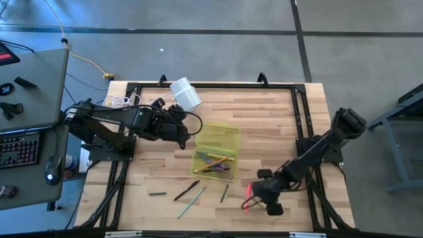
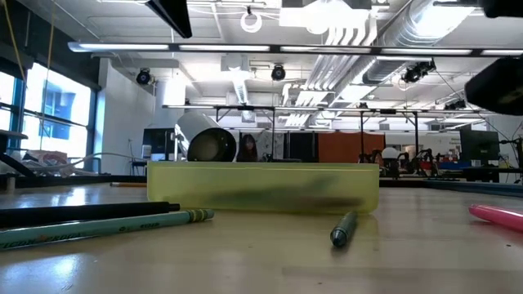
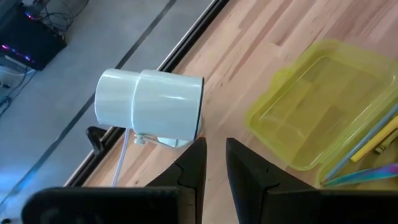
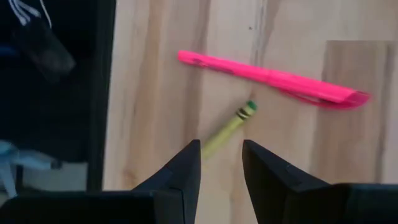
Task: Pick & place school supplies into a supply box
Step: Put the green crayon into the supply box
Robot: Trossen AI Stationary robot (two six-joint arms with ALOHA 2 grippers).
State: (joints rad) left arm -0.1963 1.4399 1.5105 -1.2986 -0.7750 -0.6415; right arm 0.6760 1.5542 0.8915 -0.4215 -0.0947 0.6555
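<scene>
1. The supply box [image 1: 215, 149] is seen in the middle of the high view, open, its empty lid half lying toward the upper part of the frame and its tray half toward the lower part, where several pens and pencils [image 1: 215, 163] are held.
2. The right gripper [image 1: 263, 196] is found at the lower right of the high view, well apart from the box, just beside a pink pen [image 1: 248, 195] lying on the table [image 1: 277, 125].
3. In the right wrist view the pink pen [image 4: 273, 79] is shown beyond the fingers, and a yellow pencil [image 4: 227, 129] with a green end runs down into the gap between them.
4. The right fingers [image 4: 180, 177] are held a little apart; whether the yellow pencil is touched by them cannot be told, as its lower part is hidden behind the fingers.
5. The left gripper [image 1: 183, 130] is placed at the upper left of the box, just below the white cylinder [image 1: 185, 94]; its fingers [image 3: 193, 168] are nearly together with a narrow gap, and nothing is held.
6. Loose supplies are left at the lower centre of the high view: a black pen [image 1: 186, 191], a pale green pencil [image 1: 191, 201], a dark green pen [image 1: 225, 192] and a short dark piece [image 1: 157, 194].
7. In the low view the box wall [image 2: 261, 186] is seen across the centre; its contents show only as a dark blur, and the pink pen [image 2: 498, 215] is cut off at the right edge.
</scene>
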